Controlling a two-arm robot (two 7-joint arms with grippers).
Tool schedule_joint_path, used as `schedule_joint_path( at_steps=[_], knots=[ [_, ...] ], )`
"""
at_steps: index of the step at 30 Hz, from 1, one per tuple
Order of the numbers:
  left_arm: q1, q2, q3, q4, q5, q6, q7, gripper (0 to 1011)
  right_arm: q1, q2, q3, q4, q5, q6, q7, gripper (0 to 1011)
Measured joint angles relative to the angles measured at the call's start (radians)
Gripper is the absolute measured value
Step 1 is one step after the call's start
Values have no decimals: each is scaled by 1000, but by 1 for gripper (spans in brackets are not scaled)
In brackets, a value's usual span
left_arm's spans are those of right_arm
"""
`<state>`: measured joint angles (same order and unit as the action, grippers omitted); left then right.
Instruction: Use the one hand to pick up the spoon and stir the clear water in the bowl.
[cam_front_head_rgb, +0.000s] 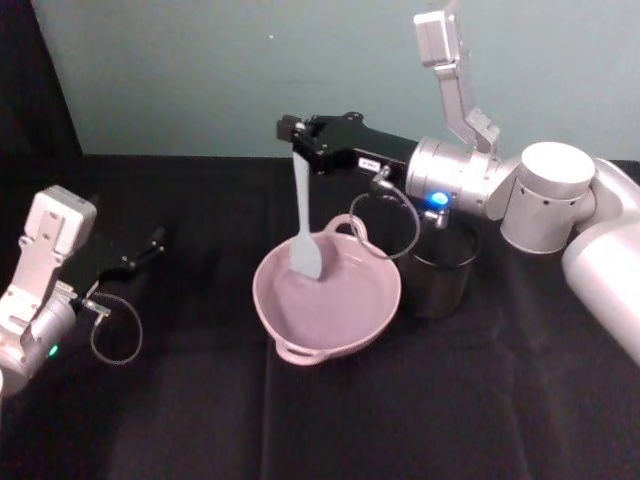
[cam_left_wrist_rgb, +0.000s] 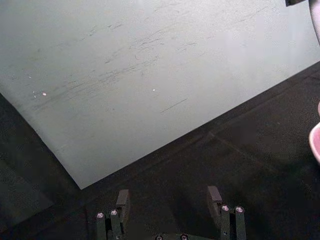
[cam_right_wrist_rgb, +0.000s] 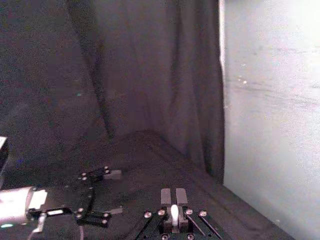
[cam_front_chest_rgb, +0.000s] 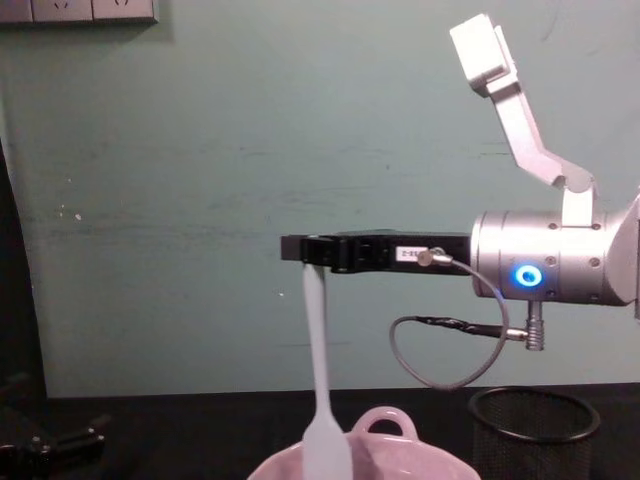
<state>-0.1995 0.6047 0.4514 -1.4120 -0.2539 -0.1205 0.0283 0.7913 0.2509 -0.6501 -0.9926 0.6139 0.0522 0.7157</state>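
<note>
spoon lifted and dipped in the bowl; the stirring looks like the part left to do

the right gripper (cam_front_head_rgb: 296, 132) is clamped on the top of the spoon (cam_front_head_rgb: 303, 215), which hangs straight down with its flat head inside the bowl (cam_front_head_rgb: 264, 300), toward the far left side. the water (cam_front_head_rgb: 340, 300) is too faint to tell how deep the head sits. the pick-up is done; no stirring can be judged from here. the left gripper (cam_front_head_rgb: 152, 240) is parked just above the table (cam_front_head_rgb: 200, 420) well to the left, fingers apart and empty.

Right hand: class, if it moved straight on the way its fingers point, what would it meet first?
Probably the dark curtain; the right hand points level, well above the left hand.
</note>
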Motion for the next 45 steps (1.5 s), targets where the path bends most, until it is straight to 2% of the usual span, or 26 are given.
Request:
schedule_joint_path(
  at_steps=[3, 8, 15, 21, 24, 28, 32, 45],
  knots=[
    [0, 0, 0, 0, 0, 0, 0, 1011, -7, 12, 16, -12, -5, 1, -13, 64],
    [0, 0, 0, 0, 0, 0, 0, 1011, -45, 49, 39, -77, -8, 22, -41, 64],
    [0, 0, 0, 0, 0, 0, 0, 1011, -129, 108, 62, -219, 0, 83, -86, 64],
    [0, 0, 0, 0, 0, 0, 0, 1011, -175, 131, 63, -309, 17, 106, -99, 64],
    [0, 0, 0, 0, 0, 0, 0, 1011, -180, 130, 55, -323, 21, 110, -99, 64],
    [0, 0, 0, 0, 0, 0, 0, 1011, -179, 121, 45, -322, 27, 110, -90, 64],
    [0, 0, 0, 0, 0, 0, 0, 1011, -156, 98, 27, -291, 29, 105, -76, 64],
    [0, 0, 0, 0, 0, 0, 0, 1011, -52, 18, -3, -106, 15, 70, -28, 64]
  ],
)
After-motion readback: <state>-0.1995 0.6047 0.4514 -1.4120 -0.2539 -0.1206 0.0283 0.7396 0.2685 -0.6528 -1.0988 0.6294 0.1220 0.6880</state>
